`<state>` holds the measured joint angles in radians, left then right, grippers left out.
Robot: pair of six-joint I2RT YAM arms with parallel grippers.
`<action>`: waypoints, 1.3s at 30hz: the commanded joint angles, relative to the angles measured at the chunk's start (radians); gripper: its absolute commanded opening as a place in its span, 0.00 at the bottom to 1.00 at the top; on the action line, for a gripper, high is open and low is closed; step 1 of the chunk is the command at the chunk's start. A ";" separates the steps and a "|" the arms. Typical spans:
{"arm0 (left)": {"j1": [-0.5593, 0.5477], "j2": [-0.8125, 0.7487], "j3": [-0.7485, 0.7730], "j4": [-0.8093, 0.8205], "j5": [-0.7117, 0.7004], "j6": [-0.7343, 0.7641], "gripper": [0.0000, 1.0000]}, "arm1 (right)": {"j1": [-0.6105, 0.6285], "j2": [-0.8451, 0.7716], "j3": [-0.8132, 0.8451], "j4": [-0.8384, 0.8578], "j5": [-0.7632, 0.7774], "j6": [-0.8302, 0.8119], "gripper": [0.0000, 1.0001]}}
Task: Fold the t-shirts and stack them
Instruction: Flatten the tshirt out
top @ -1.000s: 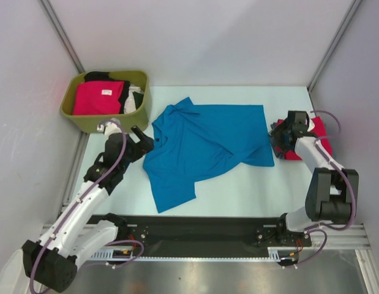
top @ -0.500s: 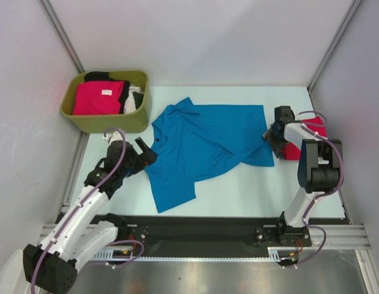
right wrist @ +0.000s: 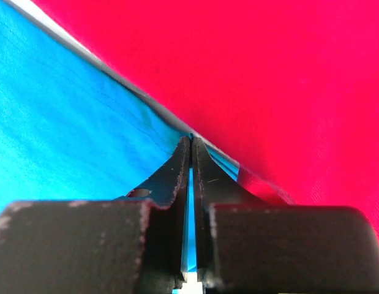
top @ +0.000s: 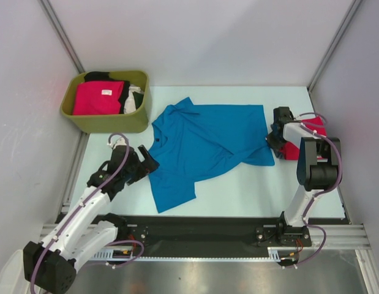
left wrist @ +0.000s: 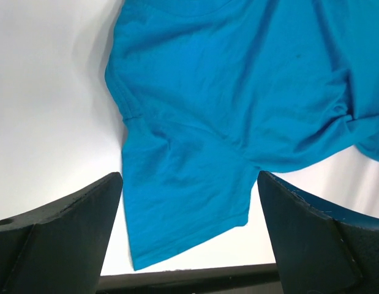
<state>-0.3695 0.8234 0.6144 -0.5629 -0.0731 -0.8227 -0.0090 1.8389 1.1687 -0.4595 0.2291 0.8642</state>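
Observation:
A bright blue t-shirt lies spread and rumpled mid-table. My right gripper sits at its right hem, beside the folded red t-shirt. In the right wrist view the jaws are shut on the blue t-shirt, a strip of blue cloth pinched between them, with the red t-shirt just beyond. My left gripper hovers open at the shirt's left side. The left wrist view shows the blue t-shirt, its sleeve lying between the spread fingers, untouched.
An olive-green tub at the back left holds a crimson-pink shirt with a white label, plus black and white cloth. Grey walls close in on both sides. The black base rail runs along the near edge.
My right gripper moved down to the blue hem and shut on it. My left gripper slid nearer along the shirt's left edge, still open.

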 commanded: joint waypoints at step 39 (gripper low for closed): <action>-0.356 0.118 -0.151 -0.089 0.026 -0.182 0.63 | 0.026 -0.365 -0.259 0.088 0.006 -0.093 0.02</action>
<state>-0.6876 0.9192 0.4698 -0.6724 -0.0483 -0.9508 0.0227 1.5059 0.9237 -0.4046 0.2401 0.7841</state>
